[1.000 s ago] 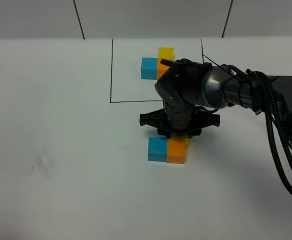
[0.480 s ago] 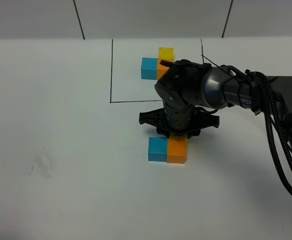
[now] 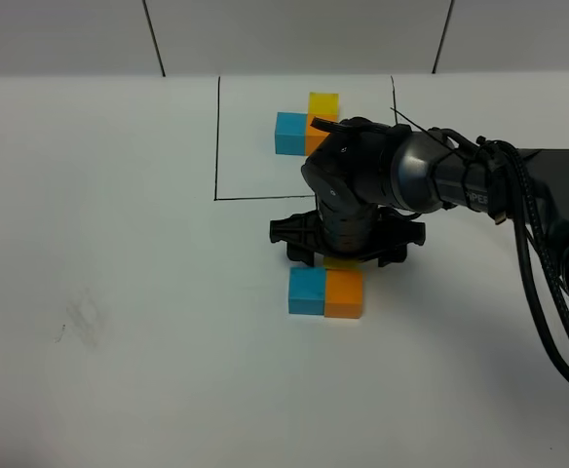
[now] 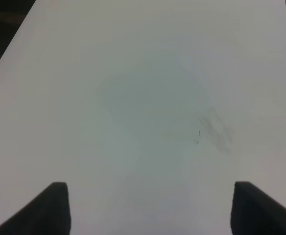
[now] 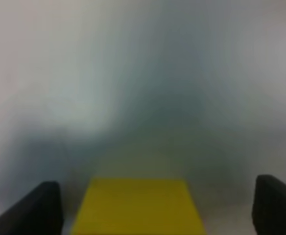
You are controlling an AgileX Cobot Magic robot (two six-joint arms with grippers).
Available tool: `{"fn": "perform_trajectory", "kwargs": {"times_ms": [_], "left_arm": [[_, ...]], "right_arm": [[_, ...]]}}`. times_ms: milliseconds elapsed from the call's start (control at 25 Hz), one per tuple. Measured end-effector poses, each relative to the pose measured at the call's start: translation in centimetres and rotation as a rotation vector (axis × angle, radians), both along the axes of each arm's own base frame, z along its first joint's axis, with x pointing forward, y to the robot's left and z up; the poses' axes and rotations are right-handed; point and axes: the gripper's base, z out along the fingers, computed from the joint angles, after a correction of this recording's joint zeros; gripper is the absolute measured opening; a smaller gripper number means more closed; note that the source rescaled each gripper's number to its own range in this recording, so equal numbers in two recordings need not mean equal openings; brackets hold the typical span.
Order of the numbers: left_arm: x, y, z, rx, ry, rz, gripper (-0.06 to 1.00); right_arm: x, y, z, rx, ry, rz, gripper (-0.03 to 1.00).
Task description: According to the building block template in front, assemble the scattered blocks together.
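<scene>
1. Two dark fingers of the right claw (image 5: 155,205) stand wide apart in its wrist view, with the yellow cube (image 5: 139,205) lying between them and touching neither; I judge it released, not held.
2. From above, the right claw (image 3: 343,255) hangs over the middle of the desk (image 3: 119,244), just behind the orange cube (image 3: 344,293); only a sliver of yellow shows under it.
3. Blue cube (image 3: 307,290) and orange cube sit flush side by side, with the yellow one apparently tucked behind the orange, as in the model.
4. Toward the far edge, the template (image 3: 306,125) sits inside a thin black drawn outline: blue, orange and yellow cubes in an L.
5. Handling, as a judgement: the cubes look light, rigid and smooth, with flat faces and crisp edges. Grip one across two opposite flat sides, squarely, or it may twist; a nudge could shift its neighbours.
6. Matte white desk, faintly smudged near its left side.
7. Left claw (image 4: 148,210) is spread open over bare desk, holding nothing.
</scene>
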Motion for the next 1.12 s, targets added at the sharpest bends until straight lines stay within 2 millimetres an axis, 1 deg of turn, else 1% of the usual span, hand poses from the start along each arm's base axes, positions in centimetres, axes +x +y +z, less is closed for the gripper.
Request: {"fn": "perform_trajectory", "kwargs": {"times_ms": [80,160,240,280,400,560,640,680,760,840,960,1000,1080,1120], "left_arm": [[0.0,0.0,0.0,0.0,0.0,0.0,0.54],[0.0,0.0,0.0,0.0,0.0,0.0,0.54],[0.0,0.0,0.0,0.0,0.0,0.0,0.54],[0.0,0.0,0.0,0.0,0.0,0.0,0.54],[0.0,0.0,0.0,0.0,0.001,0.0,0.54],[0.0,0.0,0.0,0.0,0.001,0.0,0.54],[0.0,0.0,0.0,0.0,0.001,0.0,0.54],[0.0,0.0,0.0,0.0,0.001,0.0,0.54],[0.0,0.0,0.0,0.0,0.001,0.0,0.54],[0.0,0.0,0.0,0.0,0.001,0.0,0.54],[0.0,0.0,0.0,0.0,0.001,0.0,0.54],[0.0,0.0,0.0,0.0,0.001,0.0,0.54],[0.0,0.0,0.0,0.0,0.001,0.0,0.54],[0.0,0.0,0.0,0.0,0.001,0.0,0.54]], "right_arm": [[-0.1,-0.4,0.0,-0.051,0.01,0.008,0.73],[-0.1,-0.7,0.1,-0.084,0.009,0.017,0.74],[0.0,-0.9,0.8,-0.095,-0.006,0.024,0.76],[0.1,-1.0,1.6,-0.097,-0.029,0.032,0.77],[0.5,-1.1,5.3,-0.086,-0.132,0.057,0.79],[0.4,-1.8,11.5,-0.052,-0.27,0.095,0.8],[0.1,-3.0,15.2,-0.049,-0.35,0.113,0.8],[0.0,-3.9,16.9,-0.054,-0.385,0.114,0.8],[-0.4,-6.8,20.8,-0.081,-0.457,0.104,0.8],[-1.0,-10.6,24.0,-0.133,-0.498,0.078,0.8],[-2.7,-17.0,28.6,-0.267,-0.554,0.076,0.8],[-3.6,-19.3,30.2,-0.306,-0.576,0.063,0.8],[-6.4,-23.4,33.0,-0.384,-0.599,0.045,0.8],[-7.9,-25.3,34.0,-0.412,-0.593,0.016,0.8]]}}
